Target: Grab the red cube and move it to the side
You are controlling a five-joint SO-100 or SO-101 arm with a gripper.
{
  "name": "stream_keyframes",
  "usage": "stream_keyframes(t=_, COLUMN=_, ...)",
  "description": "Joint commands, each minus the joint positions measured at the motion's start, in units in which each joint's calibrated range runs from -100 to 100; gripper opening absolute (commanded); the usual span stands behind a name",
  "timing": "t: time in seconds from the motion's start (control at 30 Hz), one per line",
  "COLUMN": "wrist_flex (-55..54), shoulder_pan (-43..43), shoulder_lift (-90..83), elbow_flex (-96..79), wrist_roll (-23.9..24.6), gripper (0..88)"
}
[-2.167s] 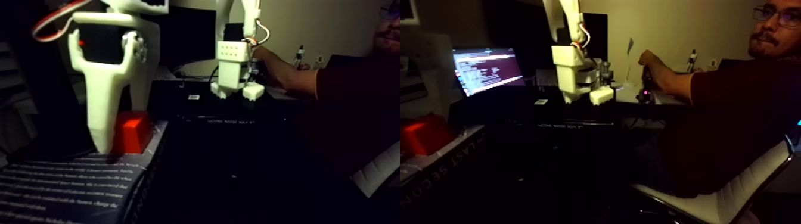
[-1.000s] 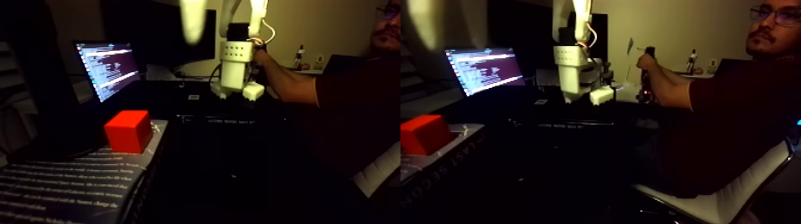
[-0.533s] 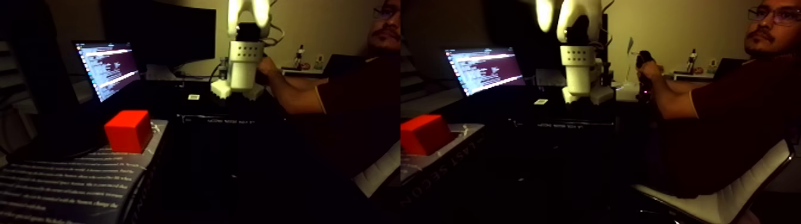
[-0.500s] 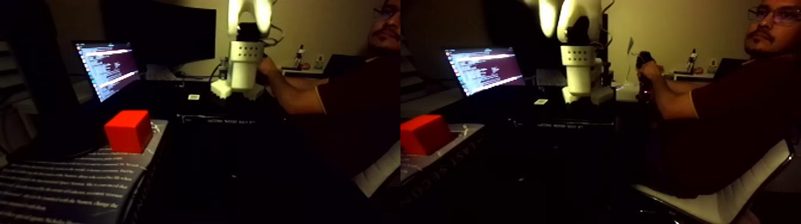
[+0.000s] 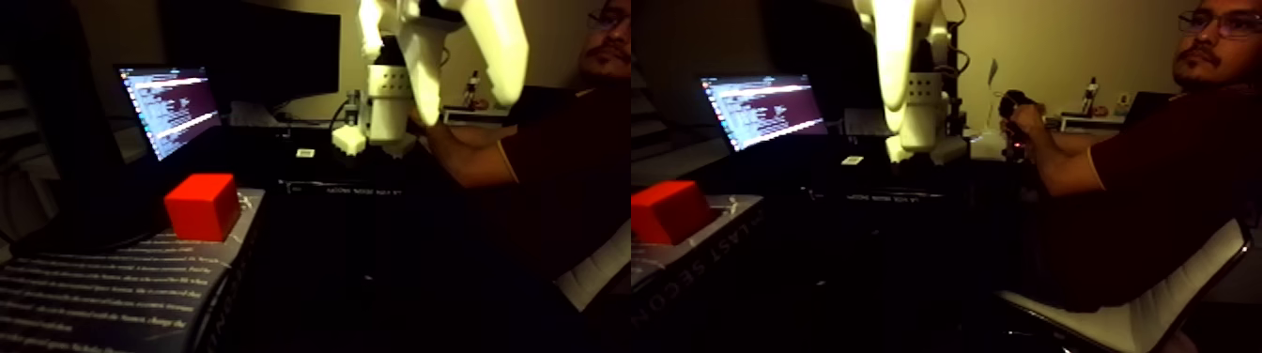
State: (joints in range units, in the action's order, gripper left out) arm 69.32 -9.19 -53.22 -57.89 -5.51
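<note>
Fixed view: red cube (image 5: 201,206) sits flat, one corner camera-ward; raised jaws spread, empty.

Setting: dim home office or hobby desk, lit warm. Evidence: open laptop (image 5: 169,108) with lines of terminal text, far left; dark monitor (image 5: 272,52) behind it; dark desk (image 5: 376,188) under the equipment; seated person (image 5: 1155,178) on a pale chair (image 5: 1155,310), right; small figurines (image 5: 1089,94) on a far shelf; plain cream wall (image 5: 1061,38).

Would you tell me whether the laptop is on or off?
On: the laptop screen glows with lines of text.
</note>
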Motion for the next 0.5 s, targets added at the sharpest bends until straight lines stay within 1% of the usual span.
stream_keyframes(t=0.0, wrist_flex=-1.16, shoulder_pan=-1.14, shoulder_lift=-3.08, elbow_flex=-0.47, wrist_roll=1.38, gripper=28.3)
stream_keyframes(t=0.17, wrist_flex=-1.16, shoulder_pan=-1.22, shoulder_lift=-6.36, elbow_flex=-1.2, wrist_roll=2.3, gripper=28.3)
stream_keyframes(t=0.33, wrist_flex=-5.89, shoulder_pan=-1.3, shoulder_lift=-9.05, elbow_flex=-7.46, wrist_roll=3.97, gripper=28.1)
stream_keyframes(t=0.4, wrist_flex=-7.58, shoulder_pan=-1.3, shoulder_lift=-10.4, elbow_flex=-10.45, wrist_roll=3.97, gripper=24.9)
stream_keyframes(t=0.47, wrist_flex=-9.01, shoulder_pan=-0.97, shoulder_lift=-11.74, elbow_flex=-12.99, wrist_roll=3.97, gripper=18.0)
